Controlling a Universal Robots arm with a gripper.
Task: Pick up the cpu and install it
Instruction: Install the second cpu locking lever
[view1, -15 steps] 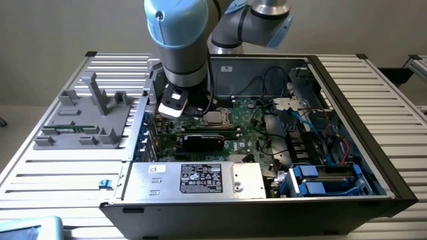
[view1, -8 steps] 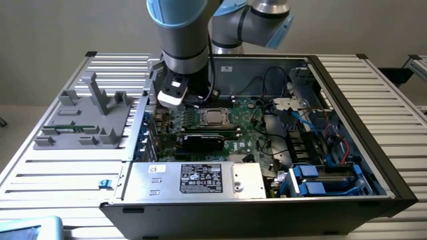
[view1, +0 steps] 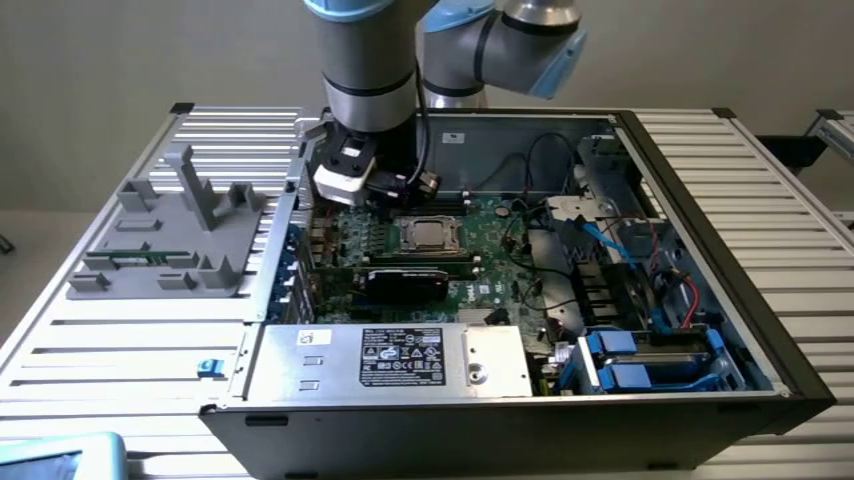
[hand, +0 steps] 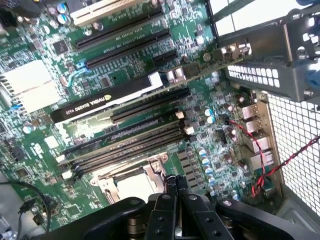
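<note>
the cpu (view1: 427, 235) already sits flat in its socket on the green board (hand: 210, 135), just below and beside the clenched, empty pincer (hand: 175, 186), so little seems left beyond securing it.

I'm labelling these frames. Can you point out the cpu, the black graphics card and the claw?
cpu (view1: 427, 234), exterior view, middle of its silver top.
black graphics card (view1: 407, 283), exterior view, its black top face.
claw (hand: 176, 186), wrist view, where the shut fingertips meet.
</note>
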